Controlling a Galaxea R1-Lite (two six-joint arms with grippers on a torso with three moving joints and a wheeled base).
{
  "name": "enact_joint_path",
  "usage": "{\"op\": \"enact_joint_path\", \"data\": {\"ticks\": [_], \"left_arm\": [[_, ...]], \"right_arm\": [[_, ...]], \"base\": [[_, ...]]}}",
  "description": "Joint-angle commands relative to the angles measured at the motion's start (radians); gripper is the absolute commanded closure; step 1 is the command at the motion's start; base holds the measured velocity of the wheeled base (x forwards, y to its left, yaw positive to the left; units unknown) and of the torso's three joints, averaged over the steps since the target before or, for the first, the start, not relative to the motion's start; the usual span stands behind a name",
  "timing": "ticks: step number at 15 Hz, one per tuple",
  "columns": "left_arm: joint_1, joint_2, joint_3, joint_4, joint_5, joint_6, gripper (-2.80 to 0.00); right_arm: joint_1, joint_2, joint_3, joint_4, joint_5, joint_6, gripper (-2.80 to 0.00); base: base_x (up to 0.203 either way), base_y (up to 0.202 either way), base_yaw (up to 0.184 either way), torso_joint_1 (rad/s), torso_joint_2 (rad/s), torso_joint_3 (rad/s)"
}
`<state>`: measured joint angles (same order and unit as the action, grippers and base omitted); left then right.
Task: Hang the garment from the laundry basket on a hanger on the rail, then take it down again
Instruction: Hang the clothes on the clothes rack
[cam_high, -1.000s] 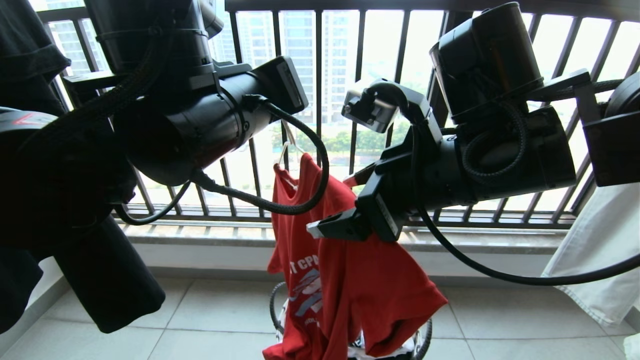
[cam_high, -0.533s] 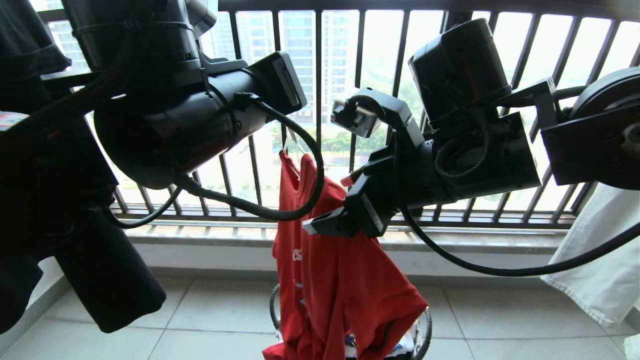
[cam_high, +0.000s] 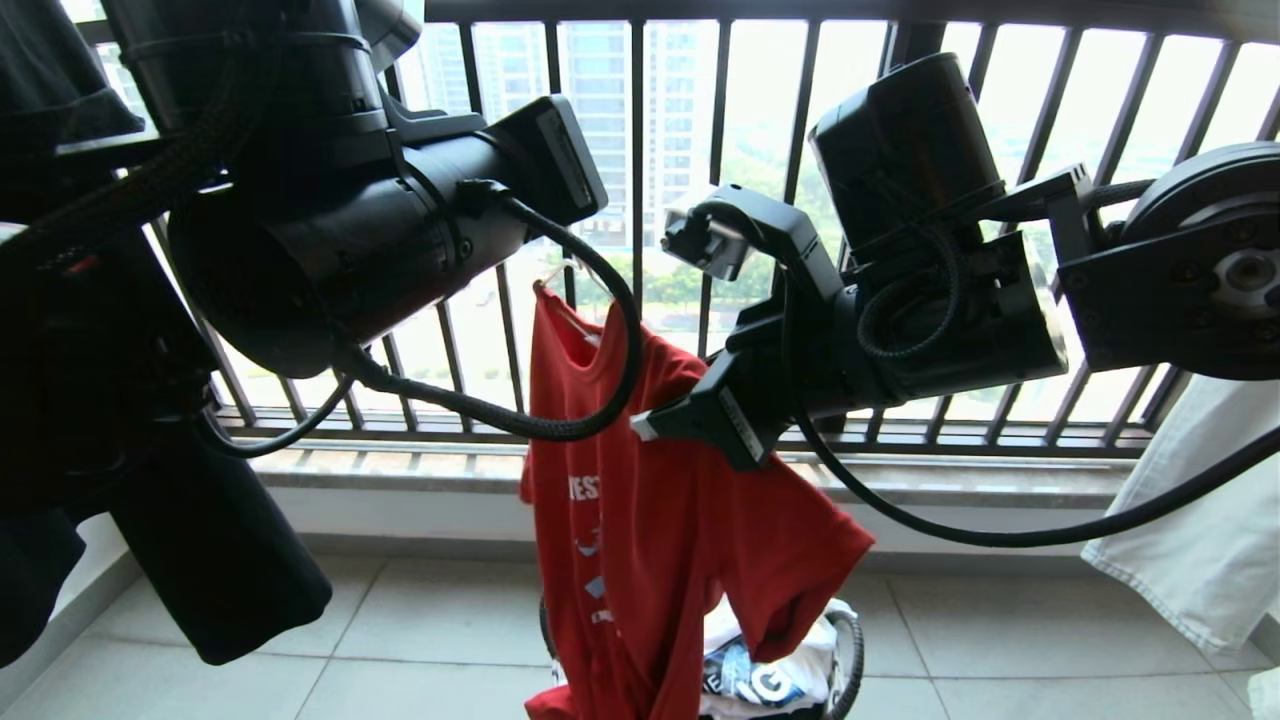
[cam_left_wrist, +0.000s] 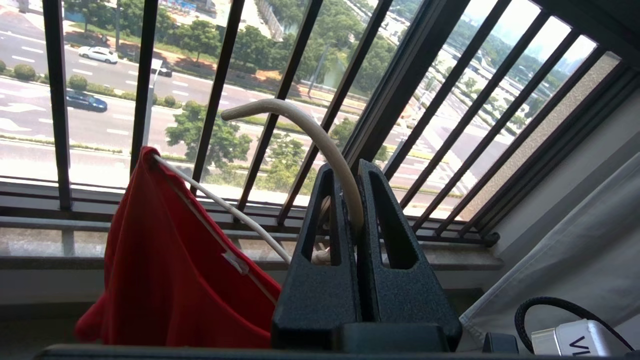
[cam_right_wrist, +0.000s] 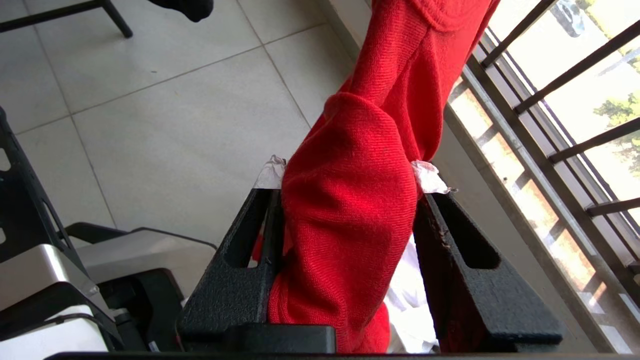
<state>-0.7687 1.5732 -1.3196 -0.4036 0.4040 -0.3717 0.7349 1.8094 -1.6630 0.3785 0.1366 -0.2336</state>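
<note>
The red garment (cam_high: 650, 520) hangs on the thin white hanger (cam_left_wrist: 310, 130), above the laundry basket (cam_high: 850, 650). My left gripper (cam_left_wrist: 347, 167) is shut on the hanger's curved hook, and the wire runs from there into the shirt's collar (cam_left_wrist: 165, 260). In the head view that gripper is hidden behind my left arm. My right gripper (cam_high: 660, 420) is at the shirt's right shoulder. In the right wrist view its fingers (cam_right_wrist: 350, 180) press on both sides of a bunched fold of the red garment (cam_right_wrist: 350, 225). The rail is out of view.
A white printed T-shirt (cam_high: 760, 670) lies in the basket. A black shirt (cam_high: 200, 560) hangs at the left and a white cloth (cam_high: 1200, 520) at the right. The dark barred window railing (cam_high: 640, 200) stands close behind the garment. Grey floor tiles (cam_high: 420, 640) lie below.
My right gripper's fingers have come together on the garment's shoulder. The shirt has swung a little left and turned, and its hem has lifted off the white T-shirt in the basket.
</note>
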Motion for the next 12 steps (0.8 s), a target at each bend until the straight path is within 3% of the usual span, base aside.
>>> {"op": "enact_joint_path", "data": {"ticks": [1, 12], "left_arm": [[0.0, 0.004, -0.001, -0.003, 0.002, -0.003, 0.0], [-0.001, 0.009, 0.019, 0.002, -0.006, 0.0, 0.0]], "right_arm": [[-0.002, -0.001, 0.0, 0.002, 0.001, -0.001, 0.0], [0.0, -0.048, 0.032, 0.007, 0.008, 0.009, 0.0]], "base": [[0.0, 0.0, 0.0, 0.0, 0.0, 0.0], [0.0, 0.0, 0.0, 0.0, 0.0, 0.0]]}}
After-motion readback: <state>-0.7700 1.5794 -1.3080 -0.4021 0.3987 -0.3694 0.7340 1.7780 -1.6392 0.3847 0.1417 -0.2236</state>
